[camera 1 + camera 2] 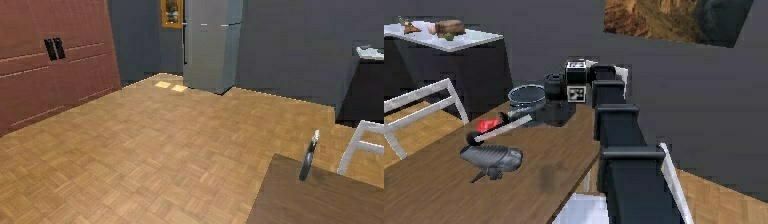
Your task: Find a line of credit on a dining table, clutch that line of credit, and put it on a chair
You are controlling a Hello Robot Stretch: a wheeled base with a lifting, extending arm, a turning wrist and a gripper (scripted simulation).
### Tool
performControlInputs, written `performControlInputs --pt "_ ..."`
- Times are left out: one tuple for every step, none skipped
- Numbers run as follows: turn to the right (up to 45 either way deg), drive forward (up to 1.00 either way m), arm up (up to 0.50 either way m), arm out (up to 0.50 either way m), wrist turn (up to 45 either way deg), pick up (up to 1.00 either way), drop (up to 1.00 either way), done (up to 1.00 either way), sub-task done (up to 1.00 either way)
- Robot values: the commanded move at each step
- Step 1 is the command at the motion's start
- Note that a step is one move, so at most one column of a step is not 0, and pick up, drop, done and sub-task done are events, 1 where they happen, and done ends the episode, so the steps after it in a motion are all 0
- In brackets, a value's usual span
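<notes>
A small flat red card [488, 125], most likely the line of credit by its shape and colour, lies on the brown wooden dining table [444, 185] close to the edge that faces the white slatted chair [424, 105]. The gripper [512, 119] reaches along the table with its thin fingers ending right at the card. Whether they have hold of it or only rest by it cannot be told, because the card sits on the wood at their tips.

A round dark bowl with a pale rim [527, 95] stands just behind the fingers. A grey rounded object [492, 157] lies nearer, toward the middle of the table.

The main risk is the card's thinness. Fingers that meet it at a shallow angle could skate over it or nudge it past the near edge onto the floor. A sideways correction could knock the bowl. A low lift could scrape the card off against the table or catch the chair's back.
</notes>
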Motion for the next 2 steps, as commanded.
performControlInputs --pt "0.0 0.0 0.0 0.0 -45.0 0.0 0.0 0.0 0.0" --pt "0.0 0.0 0.0 0.0 -18.0 0.0 0.0 0.0 0.0"
